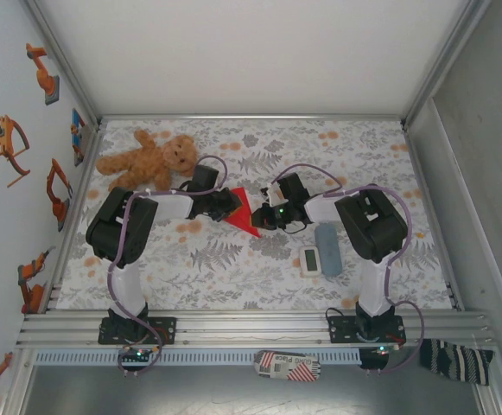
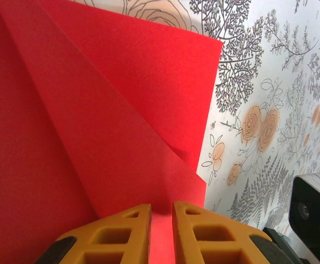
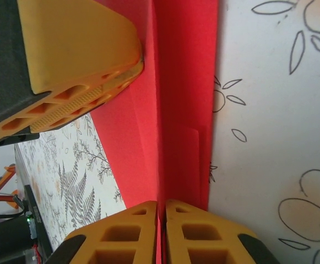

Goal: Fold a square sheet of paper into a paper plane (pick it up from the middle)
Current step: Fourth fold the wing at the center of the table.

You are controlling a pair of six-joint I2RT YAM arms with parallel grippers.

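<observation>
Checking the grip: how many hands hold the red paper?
1: the right hand pinches the red paper from the right, the left hand holds none of it.

Both arms reach inward from their bases with elbows bent, so the left gripper (image 1: 231,205) and the right gripper (image 1: 263,216) meet nearly tip to tip. The left gripper's yellow fingers (image 2: 121,231) stand almost together, with a thin slit between them, and are close over the red paper (image 2: 93,110), which spreads out ahead of their tips. The right gripper's fingers (image 3: 198,231) are pressed together on a fold of that paper, and the left fingertips sit ahead and to their left.
</observation>
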